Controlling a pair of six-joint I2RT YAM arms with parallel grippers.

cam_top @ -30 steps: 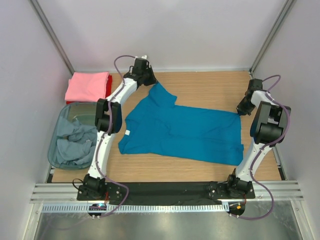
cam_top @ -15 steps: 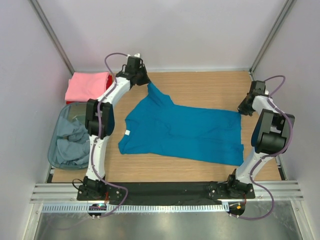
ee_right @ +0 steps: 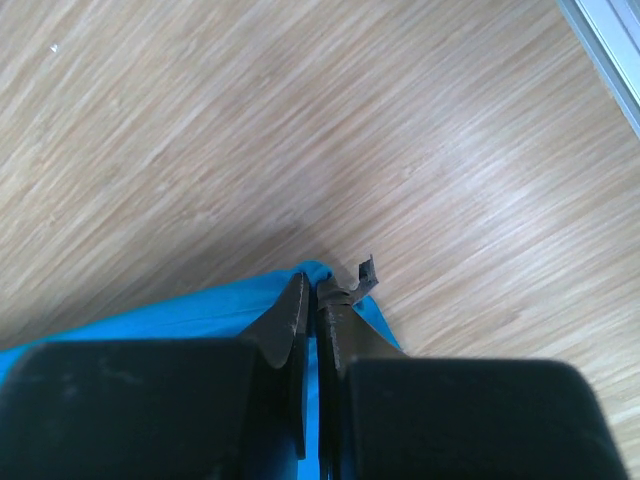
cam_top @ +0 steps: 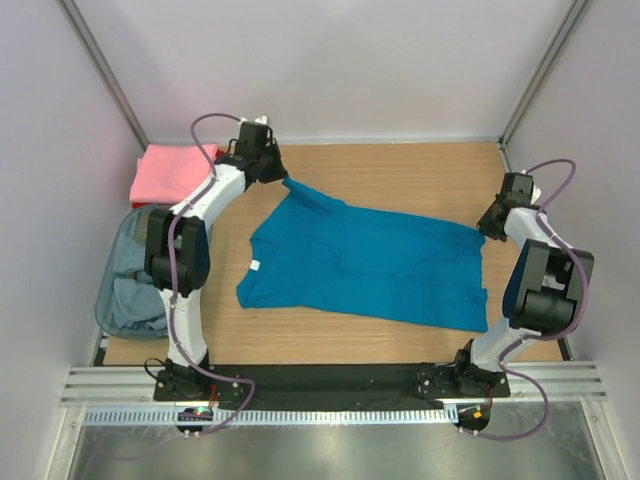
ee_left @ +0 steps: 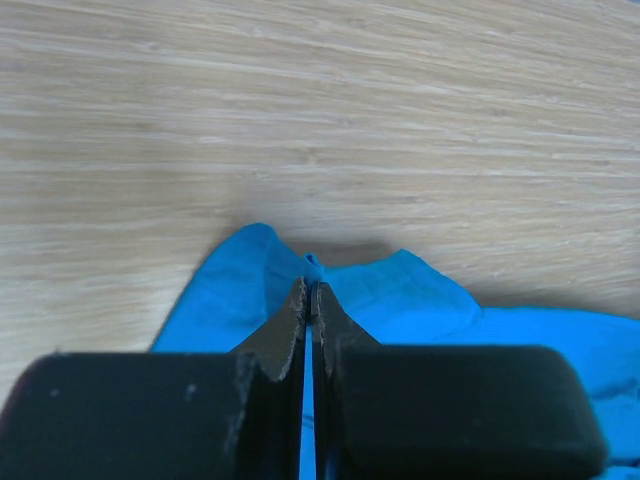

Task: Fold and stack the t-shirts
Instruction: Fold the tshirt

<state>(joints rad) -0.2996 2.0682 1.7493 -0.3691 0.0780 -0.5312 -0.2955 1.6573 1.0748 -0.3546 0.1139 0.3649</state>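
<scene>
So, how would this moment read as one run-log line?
left gripper: shut on sleeve of teal blue cloth t-shirt | right gripper: shut on its hem corner | shirt: spread on wooden table

A robotics lab cell: bare white walls [cam_top: 350,70], aluminium rail [cam_top: 330,378], wooden tabletop [cam_top: 400,175].

A pale wood-grain table [cam_top: 400,170] lay evenly lit between plain whitish walls [cam_top: 330,60], with slanting metal posts [cam_top: 105,75] in the far corners, aluminium rails [cam_top: 110,385] along its near edge and dull sheet metal [cam_top: 330,450] nearer still.
</scene>
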